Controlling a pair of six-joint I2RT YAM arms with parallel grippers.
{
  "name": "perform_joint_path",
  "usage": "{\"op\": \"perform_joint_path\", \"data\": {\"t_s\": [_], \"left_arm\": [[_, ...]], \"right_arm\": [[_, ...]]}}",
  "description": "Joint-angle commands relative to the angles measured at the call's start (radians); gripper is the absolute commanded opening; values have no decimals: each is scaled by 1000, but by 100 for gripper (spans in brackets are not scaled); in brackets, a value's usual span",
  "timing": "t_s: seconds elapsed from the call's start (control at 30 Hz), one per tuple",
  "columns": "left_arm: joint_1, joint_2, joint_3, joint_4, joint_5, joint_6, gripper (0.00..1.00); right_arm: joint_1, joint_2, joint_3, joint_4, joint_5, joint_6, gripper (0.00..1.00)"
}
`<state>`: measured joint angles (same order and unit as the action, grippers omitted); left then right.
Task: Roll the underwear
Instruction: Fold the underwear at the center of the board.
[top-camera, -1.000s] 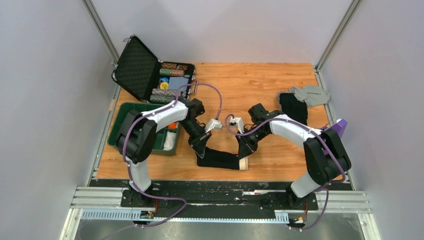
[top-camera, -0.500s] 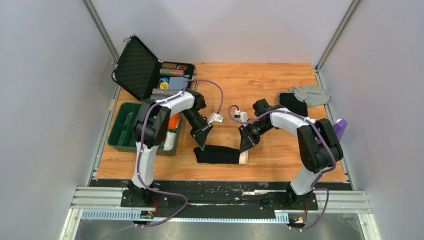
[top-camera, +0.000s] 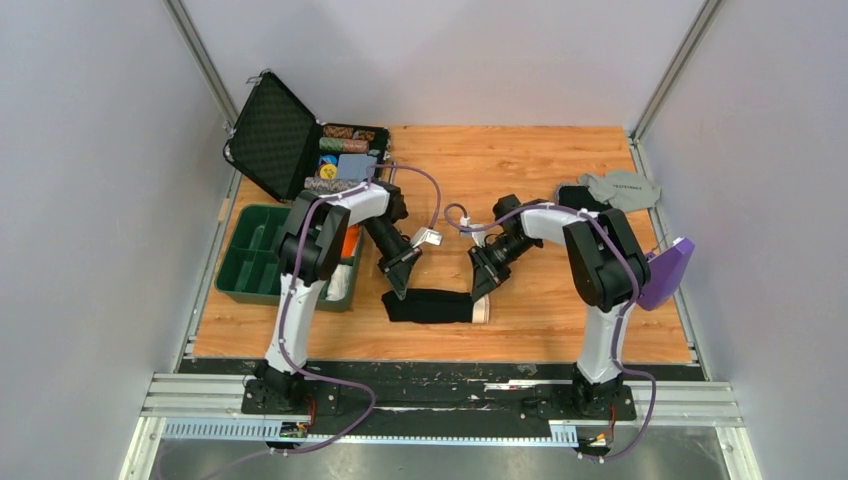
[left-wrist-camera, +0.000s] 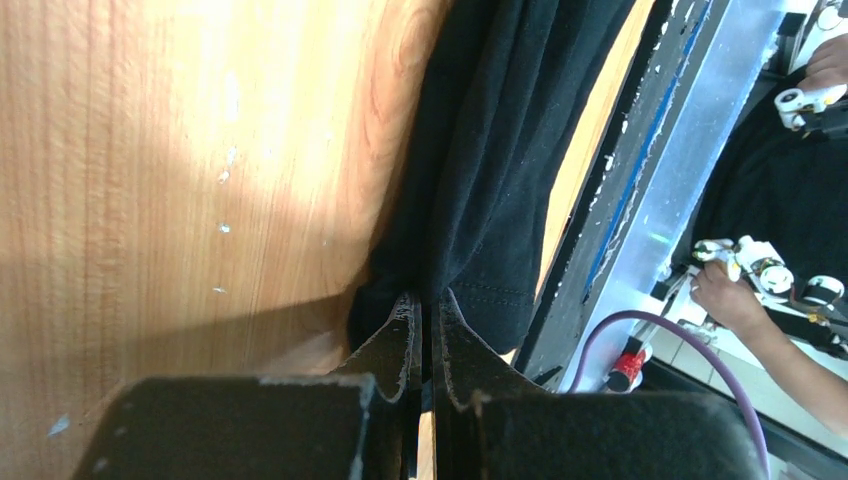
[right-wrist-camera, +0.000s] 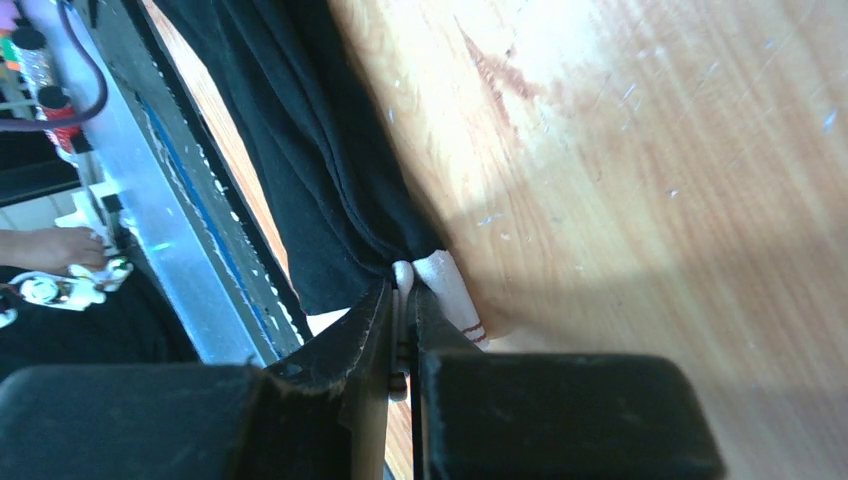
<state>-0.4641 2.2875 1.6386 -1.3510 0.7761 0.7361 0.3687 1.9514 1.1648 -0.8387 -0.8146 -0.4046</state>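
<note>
The underwear (top-camera: 435, 306) is a black cloth strip lying across the table near the front edge, its white waistband (top-camera: 484, 310) at the right end. My left gripper (top-camera: 396, 291) is shut on the strip's left end. In the left wrist view its tips (left-wrist-camera: 425, 300) pinch bunched black cloth (left-wrist-camera: 490, 150). My right gripper (top-camera: 478, 293) is shut on the right end. In the right wrist view its tips (right-wrist-camera: 405, 288) clamp the white waistband (right-wrist-camera: 448, 290), and the black cloth (right-wrist-camera: 310, 150) stretches away from it.
An open black case (top-camera: 290, 140) with chips stands at the back left, a green tray (top-camera: 250, 265) in front of it. A grey garment (top-camera: 622, 188) and a dark cloth (top-camera: 580, 197) lie at the back right. The metal rail (top-camera: 440, 395) borders the near edge.
Both grippers have drawn away from the near edge, taking the underwear's ends with them. The cloth now lies straighter and a little farther onto the table. Both arms reach farther out and down.
</note>
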Motion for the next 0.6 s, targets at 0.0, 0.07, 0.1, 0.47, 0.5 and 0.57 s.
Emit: {"op": "perform_joint_path", "data": {"t_s": [0.0,0.07,0.1,0.47,0.5,0.57], "left_arm": [[14,-40,-76,88,-66,13,2],[17,-78,-124,173,-83,-28,8],[23,-109,-139,206,-85,-47,10],[65,-618,-440,717,-188,-298,49],[50,-683,-463,742,-196,-285,50],[11,-756,-534,796,-210,-232,50]], "right_arm": [[-10,85,74,-11,54,7,0],[-9,109,97,-13,65,20,0],[-9,126,114,-18,77,30,0],[12,270,299,-134,192,44,0],[14,277,308,-140,193,46,0],[18,284,314,-142,199,49,0]]}}
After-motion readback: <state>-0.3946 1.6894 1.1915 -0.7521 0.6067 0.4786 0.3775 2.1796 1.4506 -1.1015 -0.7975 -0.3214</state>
